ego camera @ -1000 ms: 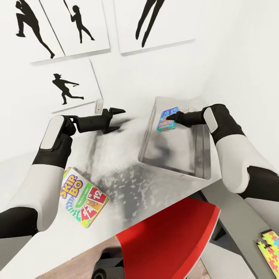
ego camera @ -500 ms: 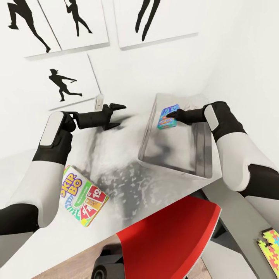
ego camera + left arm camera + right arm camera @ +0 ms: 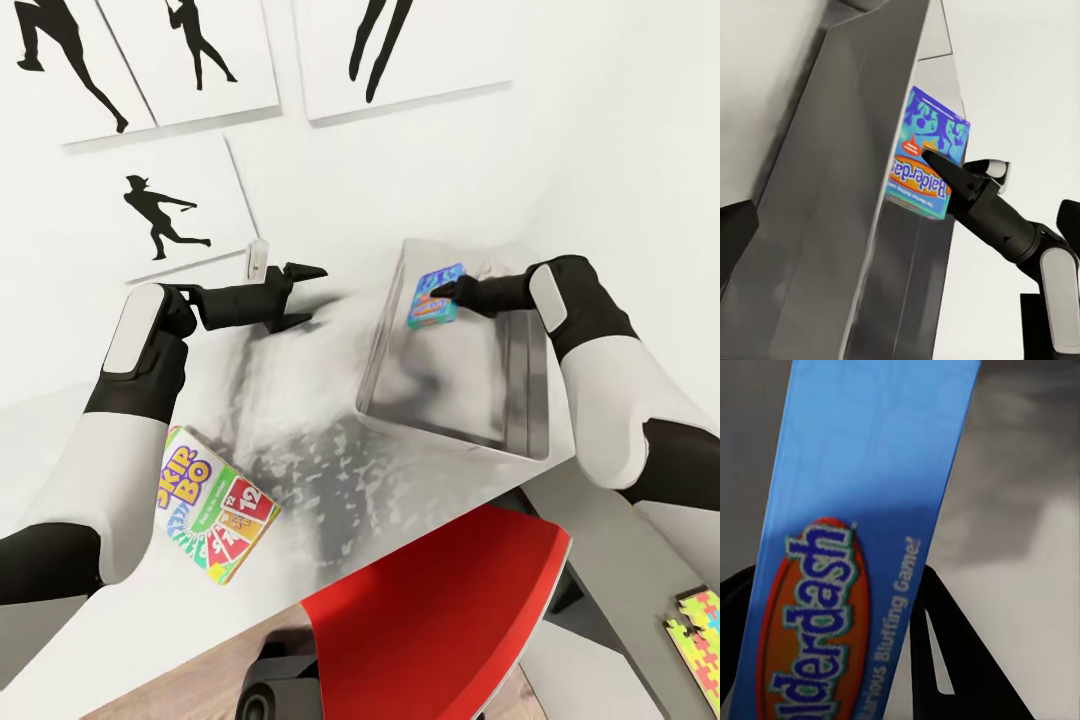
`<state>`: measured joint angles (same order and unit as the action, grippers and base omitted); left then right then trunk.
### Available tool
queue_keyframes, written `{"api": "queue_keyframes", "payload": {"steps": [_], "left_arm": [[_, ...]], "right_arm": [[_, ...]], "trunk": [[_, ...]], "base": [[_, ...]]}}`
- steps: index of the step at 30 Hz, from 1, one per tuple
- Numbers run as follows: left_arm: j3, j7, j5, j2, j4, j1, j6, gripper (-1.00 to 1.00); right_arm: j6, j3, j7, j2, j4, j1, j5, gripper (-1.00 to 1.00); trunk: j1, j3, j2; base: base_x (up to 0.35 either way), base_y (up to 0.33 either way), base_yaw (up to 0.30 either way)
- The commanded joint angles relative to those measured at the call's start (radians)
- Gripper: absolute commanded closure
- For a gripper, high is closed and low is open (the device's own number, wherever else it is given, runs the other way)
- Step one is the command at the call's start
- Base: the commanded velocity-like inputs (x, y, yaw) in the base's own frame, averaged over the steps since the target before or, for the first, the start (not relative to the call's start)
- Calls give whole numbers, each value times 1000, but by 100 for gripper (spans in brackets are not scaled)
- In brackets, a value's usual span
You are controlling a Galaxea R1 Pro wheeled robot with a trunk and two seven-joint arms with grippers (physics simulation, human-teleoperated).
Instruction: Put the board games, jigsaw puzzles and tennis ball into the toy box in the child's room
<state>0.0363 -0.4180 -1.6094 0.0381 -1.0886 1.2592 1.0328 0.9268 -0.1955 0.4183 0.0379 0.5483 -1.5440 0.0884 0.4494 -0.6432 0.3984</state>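
From my head, I see my right gripper (image 3: 442, 291) pinching the small blue game box (image 3: 434, 297) over the far end of the grey bin (image 3: 385, 340). The bin's far wall is just below the box. My left gripper (image 3: 303, 294) hangs over the table (image 3: 300, 440) beside the bin, fingers spread wide and holding nothing. Back by my left elbow lies the SKIP-BO box (image 3: 214, 505). A red chair (image 3: 440, 620) stands under the table edge. A puzzle (image 3: 700, 632) lies low on my right.

From my left wrist, the blue box (image 3: 926, 154) pokes above the bin's sloping wall (image 3: 847, 187), with my right gripper (image 3: 934, 160) clamped on it.

From my right wrist, the blue box (image 3: 862, 547) stands right between my dark fingers (image 3: 945, 660).
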Motion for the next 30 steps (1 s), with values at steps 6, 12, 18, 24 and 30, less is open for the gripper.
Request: {"api": "queue_keyframes", "payload": {"steps": [6,12,18,24,30], "left_arm": [[3,-10,-10,0,-1,1,0,-100],[3,-10,-10,1,-1,1,0,-100],[3,-10,-10,1,-1,1,0,-100],[4,-10,-10,2,-1,1,0,-100],[4,-10,-10,2,-1,1,0,-100]], "right_arm": [[7,-3,-3,-1,0,-6,8,100],[7,-2,-3,-2,0,-11,8,100],[7,-2,-3,-4,0,-12,8,100],[7,-1,-3,-5,0,-13,8,100],[7,-1,-3,-4,0,-13,8,100]], "trunk": [[1,-2,2],[1,-2,2],[1,-2,2],[1,-2,2],[1,-2,2]], "base": [[0,0,0],[0,0,0],[0,0,0],[0,0,2],[0,0,84]]}}
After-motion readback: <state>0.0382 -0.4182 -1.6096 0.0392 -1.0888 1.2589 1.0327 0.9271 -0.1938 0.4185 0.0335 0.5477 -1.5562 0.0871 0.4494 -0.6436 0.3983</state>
